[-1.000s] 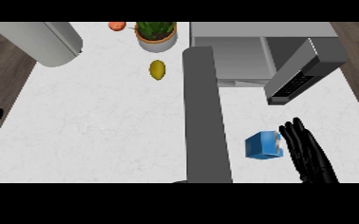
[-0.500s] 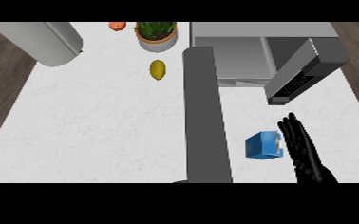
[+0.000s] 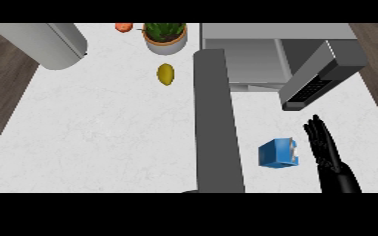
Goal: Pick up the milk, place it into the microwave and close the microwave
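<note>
The milk is a small blue carton with a white top, standing on the white counter at the lower right. My right hand is just to its right, fingers straight and pointing away from me, open, a small gap between it and the carton. The microwave sits at the back right with its door swung open toward me. The grey door runs up the middle of the view.
A yellow fruit lies at the back centre. A potted plant and an orange fruit stand behind it. A large grey cylinder lies at the back left corner.
My right hand has slid slightly right, staying open beside the milk. The carton has not moved.
</note>
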### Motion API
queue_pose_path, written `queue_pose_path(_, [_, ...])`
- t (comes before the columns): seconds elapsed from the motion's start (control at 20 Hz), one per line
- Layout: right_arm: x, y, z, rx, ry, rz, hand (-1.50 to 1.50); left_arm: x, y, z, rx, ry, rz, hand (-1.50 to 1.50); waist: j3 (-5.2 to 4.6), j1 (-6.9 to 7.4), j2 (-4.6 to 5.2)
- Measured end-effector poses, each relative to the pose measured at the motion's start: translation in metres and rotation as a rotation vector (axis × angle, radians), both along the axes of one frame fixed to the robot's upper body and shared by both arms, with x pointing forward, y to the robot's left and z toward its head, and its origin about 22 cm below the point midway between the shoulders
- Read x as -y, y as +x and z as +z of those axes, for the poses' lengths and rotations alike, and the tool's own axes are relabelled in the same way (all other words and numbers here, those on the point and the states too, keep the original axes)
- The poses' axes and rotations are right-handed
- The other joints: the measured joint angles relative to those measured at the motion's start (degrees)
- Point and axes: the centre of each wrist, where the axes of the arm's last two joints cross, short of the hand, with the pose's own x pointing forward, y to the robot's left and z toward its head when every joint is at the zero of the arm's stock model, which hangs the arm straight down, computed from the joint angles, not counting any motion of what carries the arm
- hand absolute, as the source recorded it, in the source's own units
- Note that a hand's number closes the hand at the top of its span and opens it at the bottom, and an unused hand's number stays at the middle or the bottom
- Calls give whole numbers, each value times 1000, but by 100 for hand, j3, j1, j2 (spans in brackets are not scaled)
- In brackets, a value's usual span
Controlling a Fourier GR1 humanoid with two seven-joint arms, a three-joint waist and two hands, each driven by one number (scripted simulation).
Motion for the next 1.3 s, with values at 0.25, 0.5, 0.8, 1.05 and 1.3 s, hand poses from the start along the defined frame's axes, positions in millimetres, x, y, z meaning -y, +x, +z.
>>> queue_pose_path(0.25, [14, 3, -32, -20, -3, -1, -150, -4, -4, -3, 5, 2, 7, -150, 0, 0, 1])
queue_pose_path(0.5, [32, 11, -63, -36, 6, 13, -150, -8, -4, -8, 11, -4, 13, -150, 2, 6, 4])
queue_pose_path(0.8, [35, 13, -87, -40, -9, 23, -150, -11, -12, 5, 12, -10, 6, -150, 0, 6, 1])
queue_pose_path(1.05, [40, 25, -101, -42, -30, 8, -150, -13, -13, 3, 7, -2, 7, -150, 0, 8, 2])
queue_pose_path(1.3, [39, 36, -122, -36, -48, 12, -150, -12, -13, 2, 7, -2, 7, -150, 2, 16, 4])
